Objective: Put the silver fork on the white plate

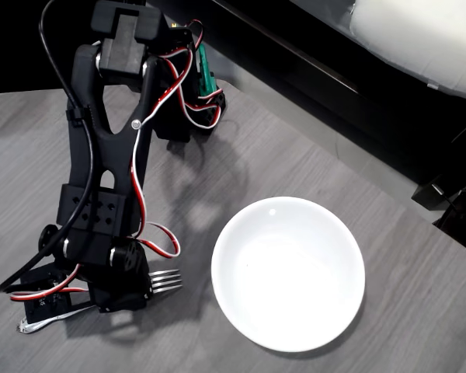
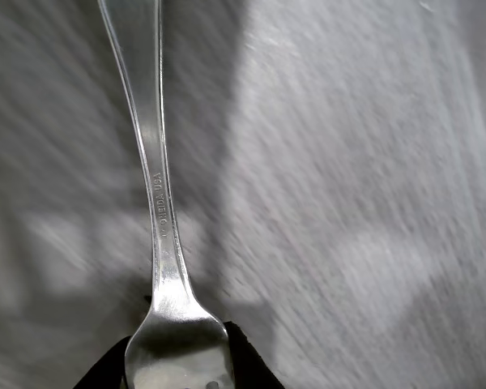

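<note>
Overhead view showed the fingers (image 1: 144,286) clamped on the silver fork (image 1: 165,281) near its tines, beside the white plate (image 1: 288,272).

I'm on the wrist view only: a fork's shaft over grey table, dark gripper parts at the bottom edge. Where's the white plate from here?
Observer: In the overhead view the white plate lies to the right of the silver fork, with a strip of bare table between them.
Operator: Which way do the tines point?
Observer: Toward the plate. They stick out from under the gripper on the picture's right side.
Operator: And the handle end?
Observer: It pokes out at the arm's lower left, near the picture's bottom left corner, so the fork lies roughly crosswise under the gripper.
</note>
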`<state>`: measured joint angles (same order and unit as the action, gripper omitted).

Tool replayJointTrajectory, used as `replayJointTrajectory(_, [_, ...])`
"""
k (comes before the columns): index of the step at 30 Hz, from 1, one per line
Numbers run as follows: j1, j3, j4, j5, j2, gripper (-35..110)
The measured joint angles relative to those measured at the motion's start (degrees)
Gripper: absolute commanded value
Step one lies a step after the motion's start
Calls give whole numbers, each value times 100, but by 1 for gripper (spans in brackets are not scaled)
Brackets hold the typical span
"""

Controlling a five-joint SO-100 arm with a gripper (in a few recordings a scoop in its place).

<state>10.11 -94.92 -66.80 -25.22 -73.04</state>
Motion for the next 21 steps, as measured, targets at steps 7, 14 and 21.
replayJointTrajectory(7, [18,246,-475,9,-624,3])
replayJointTrajectory(14, [-202,272,-923,53,-1441,1])
replayJointTrajectory(21, [-914,281,-1239,378,-2013,0])
